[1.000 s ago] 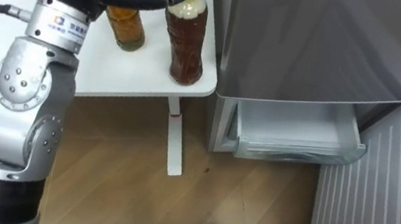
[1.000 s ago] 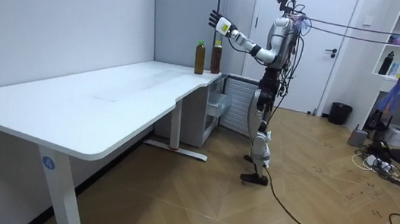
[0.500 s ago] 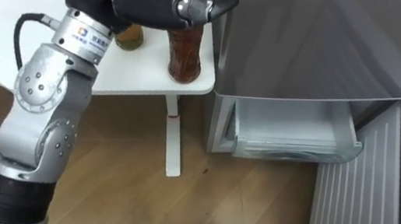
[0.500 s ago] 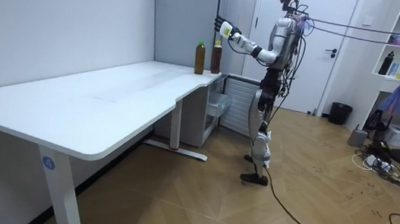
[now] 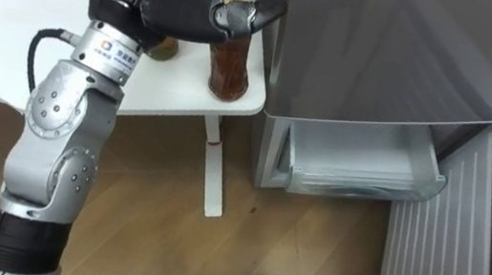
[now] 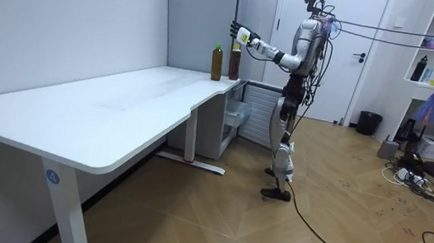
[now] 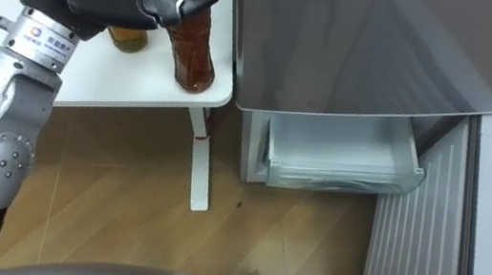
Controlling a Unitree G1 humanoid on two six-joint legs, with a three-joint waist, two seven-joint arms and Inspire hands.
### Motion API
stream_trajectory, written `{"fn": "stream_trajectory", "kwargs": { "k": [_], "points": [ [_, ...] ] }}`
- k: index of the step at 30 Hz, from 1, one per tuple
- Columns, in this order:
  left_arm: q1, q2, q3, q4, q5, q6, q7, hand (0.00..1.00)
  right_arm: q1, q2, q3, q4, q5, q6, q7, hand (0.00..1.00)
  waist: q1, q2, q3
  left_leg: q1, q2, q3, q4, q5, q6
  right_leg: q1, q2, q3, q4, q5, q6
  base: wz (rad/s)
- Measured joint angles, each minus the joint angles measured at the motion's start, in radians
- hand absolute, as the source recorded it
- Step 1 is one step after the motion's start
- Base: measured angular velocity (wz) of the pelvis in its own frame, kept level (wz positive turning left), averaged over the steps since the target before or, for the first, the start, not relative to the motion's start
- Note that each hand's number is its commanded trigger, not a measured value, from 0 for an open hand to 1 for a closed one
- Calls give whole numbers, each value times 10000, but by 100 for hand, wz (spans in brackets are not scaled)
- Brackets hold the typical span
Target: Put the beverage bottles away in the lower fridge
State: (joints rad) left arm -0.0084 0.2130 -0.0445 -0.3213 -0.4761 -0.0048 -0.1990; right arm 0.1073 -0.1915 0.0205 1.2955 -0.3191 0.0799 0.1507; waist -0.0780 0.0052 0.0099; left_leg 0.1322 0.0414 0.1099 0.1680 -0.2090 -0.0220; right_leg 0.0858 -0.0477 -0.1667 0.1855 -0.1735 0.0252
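since one second ago the left hand (image 5: 187,9) has descended from above the cap to the neck of the yellow-capped bottle (image 5: 229,63); the cap now shows above the hand. the fingers (image 5: 264,7) are open at the neck, not yet grasping it. the bottle stands upright on the counter (image 5: 11,27), at its corner just beside the fridge (image 5: 384,51). a second bottle (image 5: 163,47) stands at 9 o'clock of it, partly behind the hand. the open lower drawer (image 5: 359,158) lies at 4 o'clock of the yellow-capped bottle. judgement: grasp not yet established; lift and transfer to the drawer not yet done.
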Motion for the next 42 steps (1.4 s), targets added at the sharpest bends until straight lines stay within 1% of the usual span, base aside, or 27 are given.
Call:
{"fn": "stream_trajectory", "kwargs": {
  "k": [6,10,17,22,28,29,30,34,36,42],
  "points": [
    [7,-3,-25,0,3,3,219,0,16,21,21,29,85,58,-14,0,-24,-13,6,23,0,0,0,0,0,0,-3,-14,-5,0,0,0],
    [8,-13,-26,-1,4,28,214,0,49,36,13,28,99,94,-64,0,-24,-22,1,19,0,0,0,0,0,0,-6,-23,-2,0,0,0],
    [8,-15,-26,-1,3,99,211,0,73,38,10,25,175,176,-60,0,-24,-42,-32,21,0,0,1,0,0,0,-6,-23,1,0,0,0],
    [34,-44,-60,0,6,137,199,0,76,58,10,28,174,258,-51,0,-43,-56,-26,29,0,1,-1,0,0,1,-6,-23,-1,0,0,0],
    [262,-54,-285,1,129,379,169,0,73,120,11,12,166,309,-48,0,-38,-76,-20,20,0,15,-1,0,0,-25,-6,-13,7,-1,-1,0],
    [265,-52,-362,65,129,397,149,0,69,119,18,18,166,309,-54,0,-27,-100,-7,25,0,22,-1,0,0,-21,-5,-10,6,-1,-1,0],
    [267,-53,-418,272,130,399,104,0,61,120,22,27,169,309,-67,0,-24,-98,-15,33,1,27,2,0,0,-12,-4,-8,6,-1,-1,0],
    [254,-61,-434,611,247,172,101,0,73,128,44,22,178,308,-80,0,-11,-78,-39,96,19,204,0,0,0,10,-1,33,24,0,-2,-4],
    [249,-61,-435,699,397,78,84,0,79,142,44,5,175,308,-73,0,-17,-84,-39,128,21,215,0,0,0,26,-2,34,21,-1,-3,-2],
    [244,-61,-434,861,557,-40,-94,0,80,139,41,7,205,311,-68,0,-20,-91,-33,166,26,215,0,0,0,39,-4,26,29,-1,-6,0]
  ]
}}
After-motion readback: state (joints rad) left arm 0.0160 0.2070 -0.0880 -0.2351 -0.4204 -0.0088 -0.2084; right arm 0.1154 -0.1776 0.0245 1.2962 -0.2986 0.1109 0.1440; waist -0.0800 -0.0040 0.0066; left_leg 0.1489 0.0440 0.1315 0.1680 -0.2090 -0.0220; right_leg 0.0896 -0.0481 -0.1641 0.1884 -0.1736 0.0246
